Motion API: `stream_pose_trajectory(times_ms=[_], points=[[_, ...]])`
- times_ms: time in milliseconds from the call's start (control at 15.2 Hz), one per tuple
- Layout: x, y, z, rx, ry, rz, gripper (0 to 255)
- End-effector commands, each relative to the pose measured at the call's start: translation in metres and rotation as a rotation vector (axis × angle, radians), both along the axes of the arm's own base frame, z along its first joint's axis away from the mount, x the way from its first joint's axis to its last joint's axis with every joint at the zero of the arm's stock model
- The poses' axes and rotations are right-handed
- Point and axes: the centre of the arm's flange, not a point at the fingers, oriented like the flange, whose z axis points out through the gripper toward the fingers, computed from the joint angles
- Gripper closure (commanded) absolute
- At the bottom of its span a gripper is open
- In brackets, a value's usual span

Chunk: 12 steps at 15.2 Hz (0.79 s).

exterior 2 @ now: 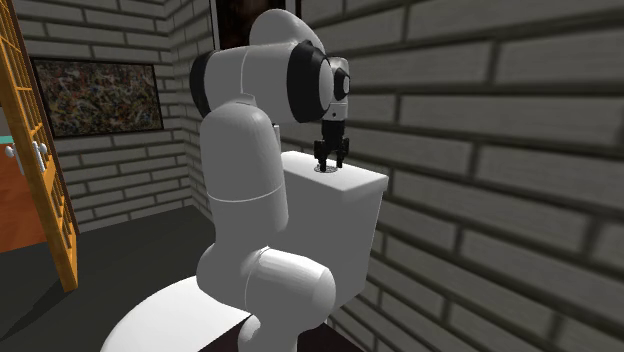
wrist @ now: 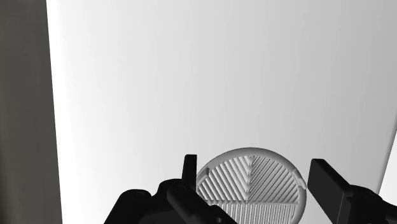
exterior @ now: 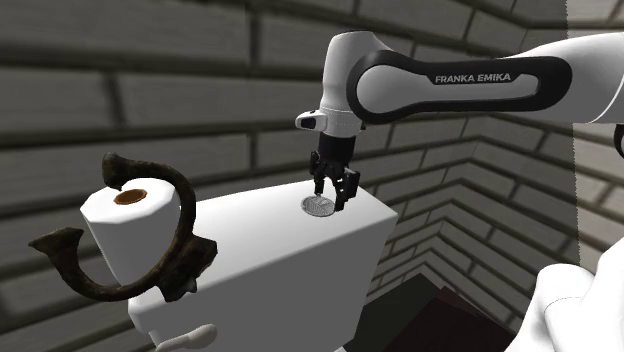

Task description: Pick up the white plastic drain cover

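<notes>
drain cover (exterior: 318, 206): 1 | paper roll (exterior: 130, 225): 1 (dark holder (exterior: 187, 262): 1) | white tank (exterior: 290, 260): 1 | wall pictures (exterior 2: 97, 97): 2

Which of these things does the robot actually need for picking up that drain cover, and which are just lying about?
For the job:
- drain cover, lying flat on the white tank
- the arm's jaws, open either side of it

Just lying about:
- toilet roll
- its dark holder
- framed pictures on the brick walls

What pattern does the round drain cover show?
Pale grey round drain cover: ribbed slats in angled sections; best in wrist view.
</notes>
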Motion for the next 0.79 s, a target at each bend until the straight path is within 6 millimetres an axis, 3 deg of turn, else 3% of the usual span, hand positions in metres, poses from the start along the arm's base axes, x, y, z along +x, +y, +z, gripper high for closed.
stream_pose_trajectory(times_ms=[0,132,726], points=[[0.000,0.000,-0.001,-0.001,0.002,0.000,255],[0.001,0.000,0.000,-0.001,0.002,0.000,255],[0.001,0.000,0.047,-0.001,0.002,0.000,255]])
